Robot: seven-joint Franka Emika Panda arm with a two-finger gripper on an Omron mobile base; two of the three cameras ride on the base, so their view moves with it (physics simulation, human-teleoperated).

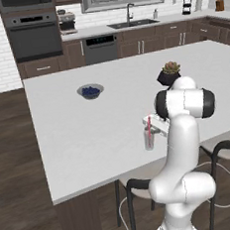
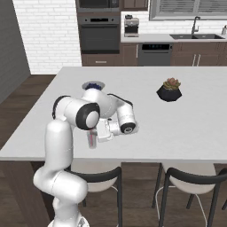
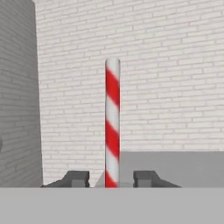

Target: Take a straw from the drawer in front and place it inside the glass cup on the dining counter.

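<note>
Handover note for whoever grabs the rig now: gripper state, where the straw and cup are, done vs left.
Gripper: open, fingertips standing apart on either side of the straw, no contact visible in the hand view.
Straw: upright, lower end in the glass cup, top poking above the rim.
Glass cup: on the dining counter, near its front edge, right beside the gripper; also seen in the right base view.
Done: straw is in the cup and looks released.
Left: back the hand away without knocking the straw or cup. Drawer state cannot be told from here.
</note>
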